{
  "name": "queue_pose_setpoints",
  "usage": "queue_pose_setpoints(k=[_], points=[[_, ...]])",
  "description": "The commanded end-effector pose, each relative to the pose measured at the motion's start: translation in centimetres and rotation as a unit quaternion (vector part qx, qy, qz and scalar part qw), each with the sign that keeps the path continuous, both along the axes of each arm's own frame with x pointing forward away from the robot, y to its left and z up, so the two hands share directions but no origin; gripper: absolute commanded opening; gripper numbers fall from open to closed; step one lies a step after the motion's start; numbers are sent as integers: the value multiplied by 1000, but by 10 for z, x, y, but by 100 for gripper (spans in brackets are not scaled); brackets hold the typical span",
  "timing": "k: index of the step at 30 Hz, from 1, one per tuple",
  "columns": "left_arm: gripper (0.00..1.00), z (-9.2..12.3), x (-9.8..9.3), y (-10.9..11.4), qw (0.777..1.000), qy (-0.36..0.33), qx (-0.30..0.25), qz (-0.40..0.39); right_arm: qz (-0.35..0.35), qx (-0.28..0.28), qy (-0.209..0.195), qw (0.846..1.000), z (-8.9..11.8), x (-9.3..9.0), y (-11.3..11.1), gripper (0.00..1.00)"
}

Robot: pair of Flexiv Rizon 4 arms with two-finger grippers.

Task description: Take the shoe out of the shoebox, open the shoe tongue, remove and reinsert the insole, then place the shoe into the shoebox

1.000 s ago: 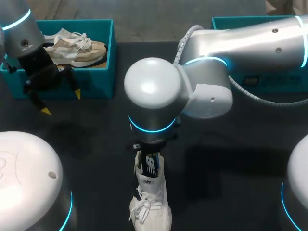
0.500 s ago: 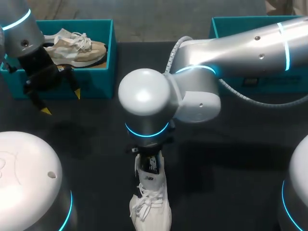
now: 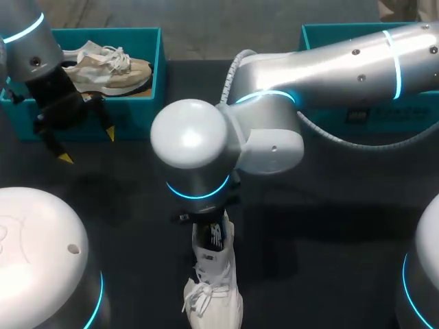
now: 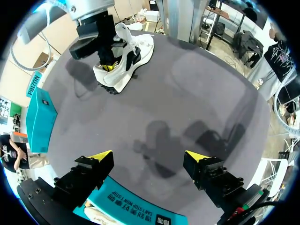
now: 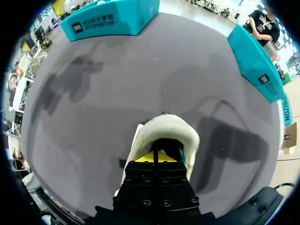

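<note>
our right arm (image 3: 274, 130) has swung toward our left, its hand (image 5: 157, 157) nudging the white shoe (image 3: 214, 288) slightly along.

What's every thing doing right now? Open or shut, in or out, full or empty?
white shoe: out of its box, on the table.
right tool: dipped into the white shoe's opening; grip hidden.
left tool: open, holding nothing, beside the left shoebox.
left shoebox: no lid, beige shoe inside.
right shoebox: mostly hidden behind the right arm; contents unseen.
</note>
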State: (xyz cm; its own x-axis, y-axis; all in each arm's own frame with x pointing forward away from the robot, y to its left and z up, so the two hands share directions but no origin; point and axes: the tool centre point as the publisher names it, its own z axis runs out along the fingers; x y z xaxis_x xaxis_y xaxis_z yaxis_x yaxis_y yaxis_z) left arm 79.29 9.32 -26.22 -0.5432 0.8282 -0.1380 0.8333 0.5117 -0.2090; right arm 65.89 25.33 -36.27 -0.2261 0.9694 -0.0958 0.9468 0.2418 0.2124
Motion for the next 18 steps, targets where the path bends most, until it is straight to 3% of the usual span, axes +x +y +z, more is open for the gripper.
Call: queue_pose_setpoints(k=[1, 8, 18], points=[[100, 0, 0, 0, 1000, 0, 2, 0, -53, -4, -34, 998, 14, -14, -4, 0], [100, 0, 0, 0, 1000, 0, 2, 0, -75, -24, -20, 997, 5, -16, -18, 0], [100, 0, 0, 0, 1000, 0, 2, 0, -97, -64, -30, 993, -5, -20, -24, 0]])
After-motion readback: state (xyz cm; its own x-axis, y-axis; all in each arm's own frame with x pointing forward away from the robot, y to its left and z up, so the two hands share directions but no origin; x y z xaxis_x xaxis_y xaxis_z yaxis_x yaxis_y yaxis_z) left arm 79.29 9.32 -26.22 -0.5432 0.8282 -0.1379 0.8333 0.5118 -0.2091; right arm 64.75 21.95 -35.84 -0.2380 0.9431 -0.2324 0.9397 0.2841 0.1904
